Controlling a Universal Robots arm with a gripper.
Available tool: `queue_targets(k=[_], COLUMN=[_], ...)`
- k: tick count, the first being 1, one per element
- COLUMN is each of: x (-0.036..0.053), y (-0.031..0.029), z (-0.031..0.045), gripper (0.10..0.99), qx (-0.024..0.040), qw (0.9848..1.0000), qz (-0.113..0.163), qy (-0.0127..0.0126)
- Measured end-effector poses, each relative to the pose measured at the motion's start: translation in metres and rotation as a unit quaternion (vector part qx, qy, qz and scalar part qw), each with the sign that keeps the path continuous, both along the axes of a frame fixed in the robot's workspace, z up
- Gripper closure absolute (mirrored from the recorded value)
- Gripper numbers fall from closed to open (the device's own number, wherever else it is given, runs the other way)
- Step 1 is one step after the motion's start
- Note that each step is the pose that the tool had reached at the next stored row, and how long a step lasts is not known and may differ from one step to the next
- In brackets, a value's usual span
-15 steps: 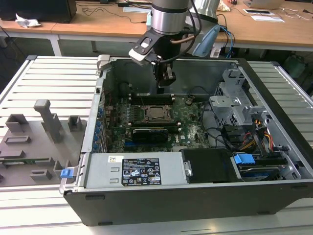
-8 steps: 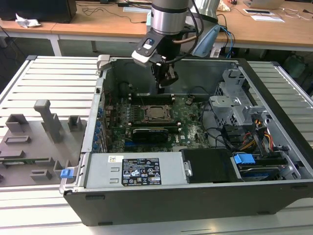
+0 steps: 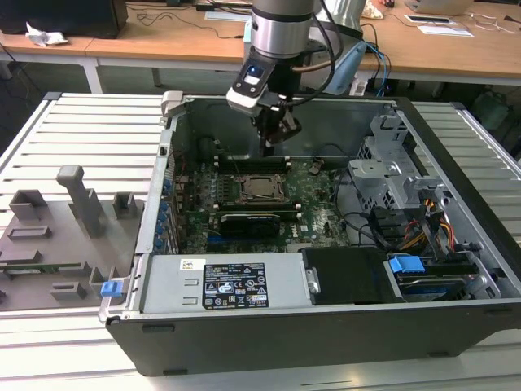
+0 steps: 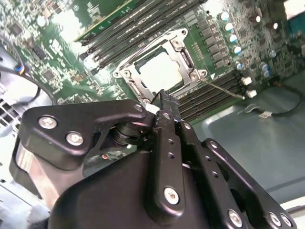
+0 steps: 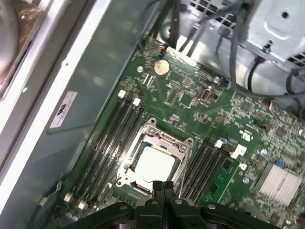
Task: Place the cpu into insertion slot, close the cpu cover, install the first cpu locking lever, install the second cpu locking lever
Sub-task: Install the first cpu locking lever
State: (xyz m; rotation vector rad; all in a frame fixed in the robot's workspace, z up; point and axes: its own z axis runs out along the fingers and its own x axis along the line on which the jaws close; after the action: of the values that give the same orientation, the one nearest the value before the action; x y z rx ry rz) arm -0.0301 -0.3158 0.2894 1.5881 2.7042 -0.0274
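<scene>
We are seeing the gripper (image 3: 270, 147) hanging in the upper middle of the exterior view, inside the open computer case (image 3: 285, 326), over one edge of the insertion slot (image 3: 242, 189) on the green motherboard (image 3: 317, 208). Its jaws are lying pressed together and gripping nothing. We are reading this as a pushing posture rather than a carrying one, since a closed tip is better suited to nudging a thin rod than to lifting a flat chip.

The cpu (image 5: 153, 162) is sitting in the slot, at the centre of the exterior view. The cpu cover (image 4: 185, 58) is lying flat over it, its window framing the chip. In the second wrist view a thin locking lever (image 4: 223, 89) is angling out from a socket corner across the black memory slots (image 4: 143, 24), apart from the fingertips, and we are judging it unlatched. Whether the other lever is hooked down we cannot tell.

The chip is showing a pale silvery-beige square top, flat and glaring under the light, with the metal frame overlapping its edges all round
</scene>
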Motion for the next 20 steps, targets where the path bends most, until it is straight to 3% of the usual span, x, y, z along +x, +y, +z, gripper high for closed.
queue_targets(k=[4, 8, 14, 20], x=[0.0, 0.0, 0.0, 0.0], y=[0.0, 0.0, 0.0, 0.0], z=[-0.0001, -0.0002, -0.0002, -0.0003], gripper=[0.98, 0.98, 0.98, 0.98], qx=[0.0, 0.0, 0.0, 0.0], qw=[0.998, 0.9951, 0.9879, 0.9764], qz=[0.063, 0.098, 0.155, 0.216], qy=[0.0, 0.0, 0.0, 0.0])
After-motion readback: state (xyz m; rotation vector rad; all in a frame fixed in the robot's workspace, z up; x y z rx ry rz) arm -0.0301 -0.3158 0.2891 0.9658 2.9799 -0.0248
